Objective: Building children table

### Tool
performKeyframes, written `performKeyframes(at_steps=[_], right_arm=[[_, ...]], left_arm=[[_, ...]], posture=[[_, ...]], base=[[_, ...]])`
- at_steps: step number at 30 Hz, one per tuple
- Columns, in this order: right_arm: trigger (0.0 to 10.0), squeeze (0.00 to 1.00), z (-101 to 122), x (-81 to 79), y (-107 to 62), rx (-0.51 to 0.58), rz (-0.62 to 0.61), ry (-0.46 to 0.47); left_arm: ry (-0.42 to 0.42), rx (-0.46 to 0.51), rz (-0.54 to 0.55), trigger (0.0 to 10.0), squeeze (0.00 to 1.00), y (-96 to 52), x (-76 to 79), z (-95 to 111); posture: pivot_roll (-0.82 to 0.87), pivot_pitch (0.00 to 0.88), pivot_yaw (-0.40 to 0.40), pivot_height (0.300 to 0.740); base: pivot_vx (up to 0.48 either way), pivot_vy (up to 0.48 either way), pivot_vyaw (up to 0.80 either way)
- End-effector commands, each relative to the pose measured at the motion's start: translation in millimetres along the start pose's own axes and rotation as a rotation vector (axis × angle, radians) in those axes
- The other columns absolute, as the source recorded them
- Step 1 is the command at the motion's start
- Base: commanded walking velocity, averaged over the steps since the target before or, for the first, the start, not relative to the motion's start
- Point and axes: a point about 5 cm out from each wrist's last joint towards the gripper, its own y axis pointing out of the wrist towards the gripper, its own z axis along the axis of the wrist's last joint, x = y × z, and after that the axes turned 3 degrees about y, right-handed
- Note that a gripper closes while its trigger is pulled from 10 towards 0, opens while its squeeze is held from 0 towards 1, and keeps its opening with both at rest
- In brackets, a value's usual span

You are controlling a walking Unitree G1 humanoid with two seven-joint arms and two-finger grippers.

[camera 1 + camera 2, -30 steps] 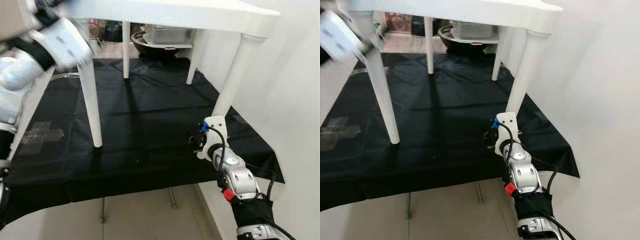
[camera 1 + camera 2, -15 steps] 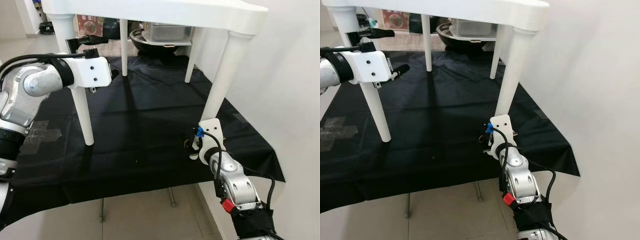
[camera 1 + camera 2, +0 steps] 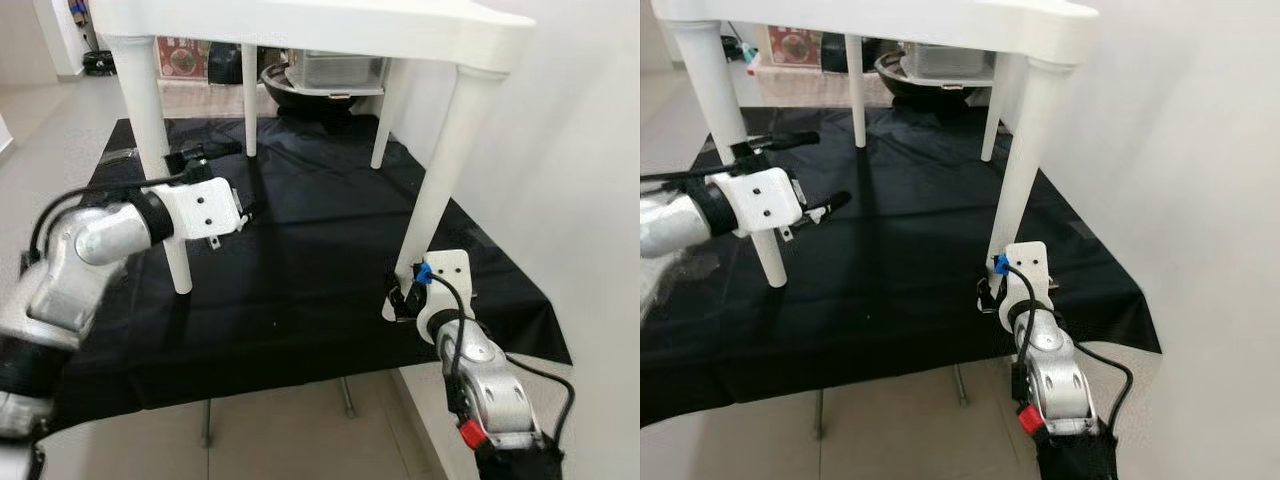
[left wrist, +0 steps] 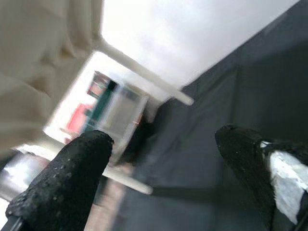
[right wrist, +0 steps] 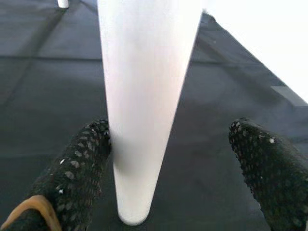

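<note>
Head cams: I see a black sheet [image 3: 300, 250] spread over a raised work table, pale tiled floor below, white wall [image 3: 590, 200] on the robot's right, and the white kids' table [image 3: 330, 25] standing upright on the sheet on all four legs. Behind it sit a dark bowl [image 3: 300, 90] and a clear bin [image 3: 335, 68]. My left gripper [image 3: 815, 175] is up beside the near-left leg [image 3: 160, 170], fingers spread apart w/ nothing between them, one above the other, pointing toward the middle of the sheet. My right gripper [image 3: 398, 298] is low at the foot of the near-right leg [image 3: 440, 170], a little above the sheet. Left wrist cam: blurry, two black fingers [image 4: 67, 178] wide apart, dark sheet and far table legs beyond them, nothing held. Right wrist cam: the white leg [image 5: 144, 96] stands between the fingers [image 5: 77, 168]; one finger is just beside or touching it, can't tell which, the other well clear, so the grip is unclenched around the leg, not clamped.
</note>
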Motion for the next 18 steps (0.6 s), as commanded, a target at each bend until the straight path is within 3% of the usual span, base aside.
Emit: performKeyframes(at_steps=[1,3,6,9,11,12,18], right_arm=[[10.0,1.0,-0.3,0.7,-5.2,0.0,0.019,0.021],[10.0,1.0,0.5,-4.5,-10.3,0.017,0.056,0.035],[10.0,1.0,1.4,-6.6,-12.7,0.027,0.071,0.039],[10.0,1.0,2.3,-10.2,-19.8,0.033,0.104,0.017],[10.0,1.0,2.2,-10.3,-21.2,0.029,0.104,0.006],[10.0,0.0,3.7,-9.3,-22.9,0.04,0.092,-0.014],[10.0,0.0,16.0,-1.4,-33.5,0.152,-0.007,-0.093]], left_arm=[[-0.052,-0.02,0.049,10.0,0.0,-3.9,5.7,0.6],[-0.135,-0.05,0.064,10.0,0.0,-11.5,24.3,0.8],[-0.174,-0.064,0.068,10.0,0.0,-15.1,32.8,2.3],[-0.32,-0.09,0.091,10.0,0.0,-28.2,57.1,11.4],[-0.35,-0.099,0.096,10.0,0.0,-31.5,62.1,13.3],[-0.375,-0.121,0.113,10.0,0.0,-35.3,66.5,13.4],[-0.466,-0.189,0.19,10.0,0.0,-48.3,79.1,15.2]], posture=[[0.0,0.0,-0.076,0.74],[0.0,0.0,-0.078,0.74],[0.0,0.0,-0.081,0.74],[0.02,0.0,-0.09,0.74],[0.02,0.0,-0.091,0.74],[0.02,0.0,-0.095,0.74],[0.02,0.0,-0.096,0.74]], base=[[0.0,0.0,0.0],[0.0,0.0,0.0],[0.0,0.0,0.0],[0.0,0.0,0.0],[0.0,0.0,0.0],[0.0,0.0,0.0],[0.0,0.0,0.0]])
